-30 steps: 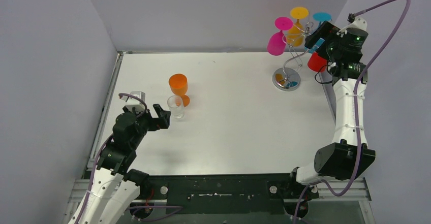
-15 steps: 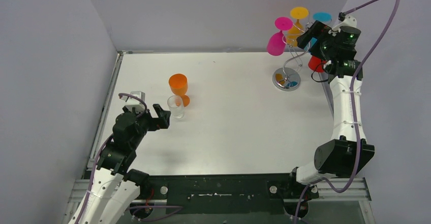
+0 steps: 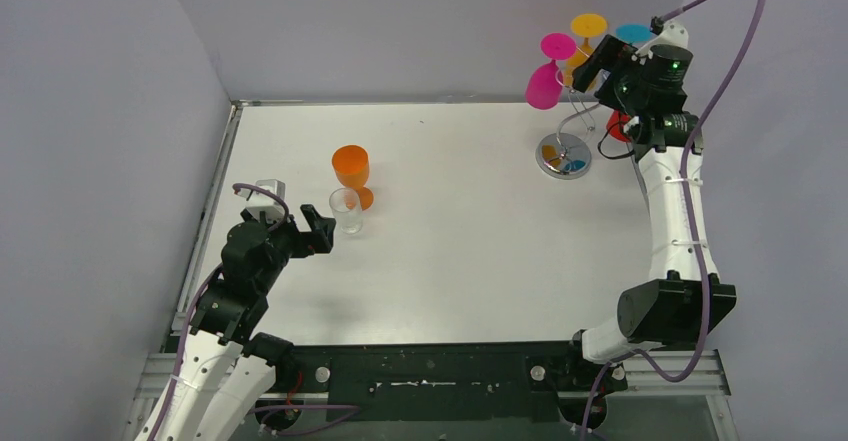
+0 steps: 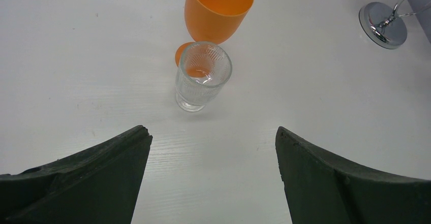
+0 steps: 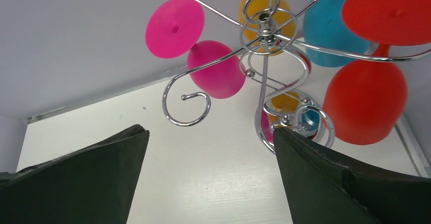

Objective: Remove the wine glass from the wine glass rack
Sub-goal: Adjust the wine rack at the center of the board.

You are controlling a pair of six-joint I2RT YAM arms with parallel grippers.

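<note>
The wine glass rack [image 3: 567,121] stands at the table's back right on its shiny disc base. Upside down from its wire arms hang a pink wine glass [image 3: 545,83], a yellow one [image 3: 588,27], a blue one [image 3: 633,33] and a red one [image 3: 619,126]. My right gripper [image 3: 592,64] is open, raised just right of the rack's top. In the right wrist view the rack [image 5: 263,76] fills the upper frame, with the pink glass [image 5: 216,69] left, the red glass [image 5: 365,102] right and an empty spiral hook [image 5: 186,107]. My right gripper [image 5: 209,132] holds nothing.
An orange wine glass [image 3: 351,168] and a small clear glass [image 3: 346,210] stand upright at the left middle of the table. My left gripper [image 3: 312,231] is open just short of them, and in its wrist view, the clear glass [image 4: 203,76] lies ahead of the left gripper [image 4: 213,132]. Grey walls close in the back and sides.
The right arm has swung left, bringing its gripper closer to the rack's top. The left arm has not moved.
</note>
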